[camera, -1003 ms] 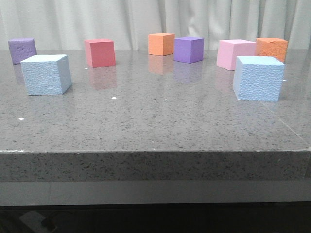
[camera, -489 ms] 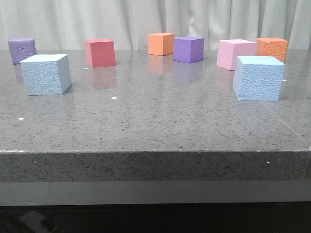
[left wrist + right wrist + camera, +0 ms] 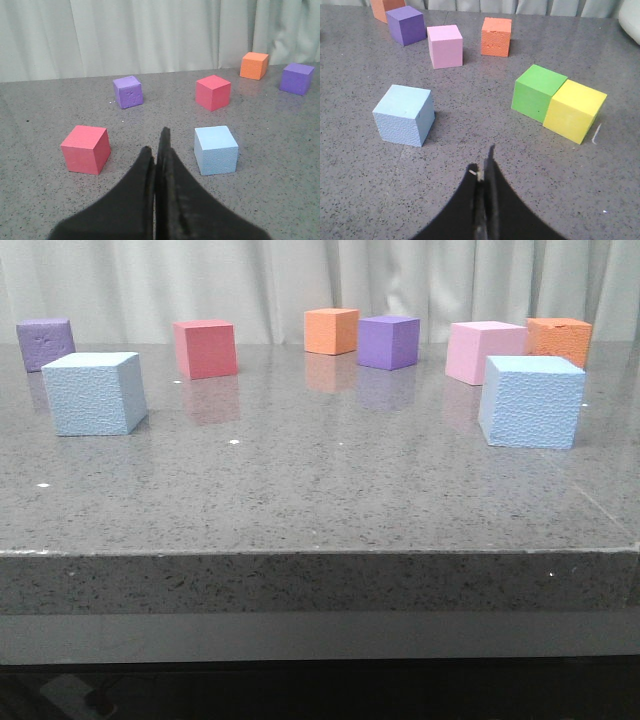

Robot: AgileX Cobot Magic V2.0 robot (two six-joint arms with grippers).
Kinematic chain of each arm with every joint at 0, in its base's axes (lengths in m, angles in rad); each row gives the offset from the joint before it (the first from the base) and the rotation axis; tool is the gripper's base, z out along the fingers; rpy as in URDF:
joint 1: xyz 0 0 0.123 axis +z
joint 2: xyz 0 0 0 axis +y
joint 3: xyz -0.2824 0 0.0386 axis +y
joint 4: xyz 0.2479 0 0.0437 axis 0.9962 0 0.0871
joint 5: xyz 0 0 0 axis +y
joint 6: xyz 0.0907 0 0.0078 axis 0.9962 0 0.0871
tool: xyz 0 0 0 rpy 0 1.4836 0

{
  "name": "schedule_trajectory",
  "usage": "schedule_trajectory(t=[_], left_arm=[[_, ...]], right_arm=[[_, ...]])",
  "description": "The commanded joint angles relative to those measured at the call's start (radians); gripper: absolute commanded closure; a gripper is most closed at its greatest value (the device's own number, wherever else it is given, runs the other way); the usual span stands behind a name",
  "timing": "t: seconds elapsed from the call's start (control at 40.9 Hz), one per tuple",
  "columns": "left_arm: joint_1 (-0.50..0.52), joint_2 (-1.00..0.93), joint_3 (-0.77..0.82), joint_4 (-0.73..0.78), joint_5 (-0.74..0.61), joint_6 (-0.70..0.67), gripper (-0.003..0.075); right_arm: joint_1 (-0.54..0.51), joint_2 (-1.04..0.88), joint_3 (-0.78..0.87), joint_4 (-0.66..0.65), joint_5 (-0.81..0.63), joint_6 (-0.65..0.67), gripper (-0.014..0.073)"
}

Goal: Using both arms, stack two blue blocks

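Observation:
One pale blue block (image 3: 96, 393) sits at the table's left, and the left wrist view shows it as the blue block (image 3: 215, 150) just beyond and beside my left gripper (image 3: 156, 145), which is shut and empty. The other blue block (image 3: 532, 400) sits at the right; in the right wrist view this blue block (image 3: 403, 115) lies ahead of my right gripper (image 3: 484, 162), also shut with nothing in it. Neither arm appears in the front view.
Along the back stand a purple cube (image 3: 45, 344), a red cube (image 3: 205, 348), an orange cube (image 3: 331, 331), a second purple cube (image 3: 388, 342), a pink cube (image 3: 485, 352) and another orange cube (image 3: 560, 340). A red cube (image 3: 86, 149) lies by the left gripper. Green (image 3: 538, 92) and yellow (image 3: 574, 110) cubes touch each other.

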Motion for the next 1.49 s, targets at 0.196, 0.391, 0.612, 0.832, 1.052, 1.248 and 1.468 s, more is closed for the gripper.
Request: schedule_trajectory(t=[0.196, 0.391, 0.612, 0.832, 1.052, 1.248, 1.468], left_arm=[[-0.006, 0.019, -0.022, 0.005, -0.160, -0.002, 0.0646], [-0.006, 0.019, -0.020, -0.002, -0.150, -0.002, 0.0253], [-0.006, 0.019, -0.018, -0.011, -0.130, -0.020, 0.0158], [-0.006, 0.019, -0.014, -0.011, -0.132, -0.020, 0.0203], [-0.006, 0.019, -0.014, -0.011, -0.132, -0.020, 0.0220], [-0.006, 0.019, -0.014, -0.011, -0.133, -0.020, 0.0230], [-0.006, 0.019, -0.014, -0.011, -0.133, -0.020, 0.0230]], right_arm=[[-0.005, 0.013, -0.032, -0.007, -0.047, -0.006, 0.0489], [-0.005, 0.013, -0.022, -0.007, -0.030, -0.009, -0.0020], [-0.005, 0.013, -0.022, -0.007, -0.030, -0.009, 0.0011], [-0.005, 0.013, -0.022, 0.000, -0.031, -0.009, 0.0011], [-0.005, 0.042, -0.037, 0.020, -0.039, -0.009, 0.0011], [-0.001, 0.256, -0.163, 0.108, 0.151, -0.059, 0.0008], [0.000, 0.530, -0.316, 0.325, 0.324, -0.230, 0.0008]])
